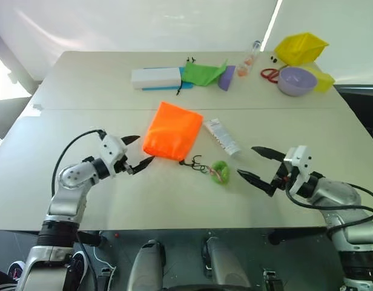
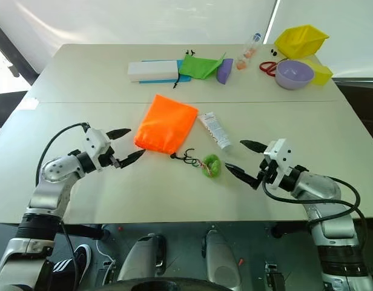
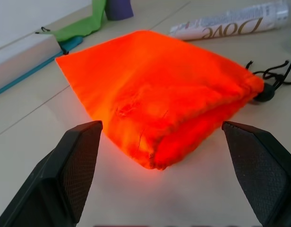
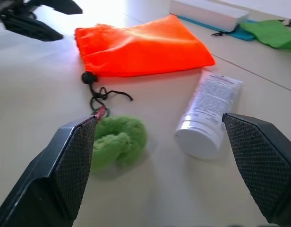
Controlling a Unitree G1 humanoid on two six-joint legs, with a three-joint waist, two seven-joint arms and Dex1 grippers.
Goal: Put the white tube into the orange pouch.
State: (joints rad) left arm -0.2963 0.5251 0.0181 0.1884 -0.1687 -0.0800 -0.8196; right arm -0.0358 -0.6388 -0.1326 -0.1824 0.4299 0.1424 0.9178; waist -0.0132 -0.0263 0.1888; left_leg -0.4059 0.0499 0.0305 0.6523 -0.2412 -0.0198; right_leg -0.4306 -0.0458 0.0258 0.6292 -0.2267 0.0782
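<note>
The white tube (image 1: 223, 136) lies flat on the table (image 1: 65, 182), just right of the orange pouch (image 1: 173, 130). Both the left gripper (image 1: 137, 153) and the right gripper (image 1: 257, 163) are wide open and empty. The tube looks light and squishy, maybe slippery; pinch its middle gently.

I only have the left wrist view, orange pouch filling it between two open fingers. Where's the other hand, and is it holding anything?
Observer: The right hand hangs open and empty over the table, near the white tube.
Operator: Where does the pouch cord end?
Observer: In a green fuzzy ball, lying between the orange pouch and the right hand.
Operator: Is the tube touching the pouch?
Observer: No, it lies just beside it, on the pouch's right.
</note>
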